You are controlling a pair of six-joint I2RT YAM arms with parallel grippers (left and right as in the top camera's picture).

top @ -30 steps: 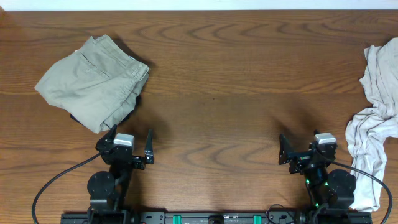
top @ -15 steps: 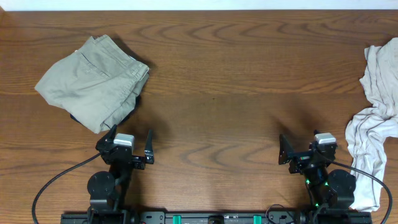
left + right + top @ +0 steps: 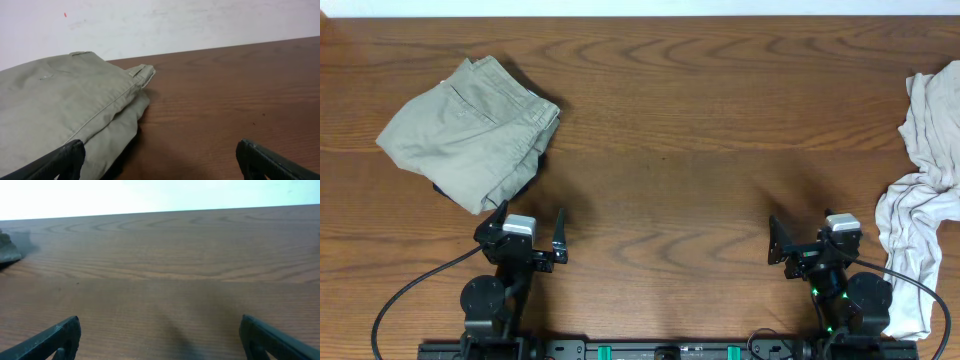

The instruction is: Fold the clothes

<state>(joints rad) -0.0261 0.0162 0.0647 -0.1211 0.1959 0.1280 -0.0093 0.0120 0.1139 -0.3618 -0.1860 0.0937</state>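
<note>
The clothes, a pale off-white T-shirt [image 3: 926, 190], lie crumpled along the table's right edge in the overhead view, partly cut off by the frame. My right gripper [image 3: 818, 242] stands open just left of the shirt's lower part, not touching it. In the right wrist view the right gripper [image 3: 160, 325] has only bare wood between its fingers. My left gripper [image 3: 530, 226] is open near the front left, with nothing held. In the left wrist view the left gripper [image 3: 160, 152] sits just short of the trousers' near edge.
Folded khaki-olive trousers [image 3: 470, 130] lie at the back left; they show close up in the left wrist view as trousers [image 3: 60, 105]. Bare wooden table [image 3: 670, 120] spans the middle. Both arm bases and their cables sit at the front edge.
</note>
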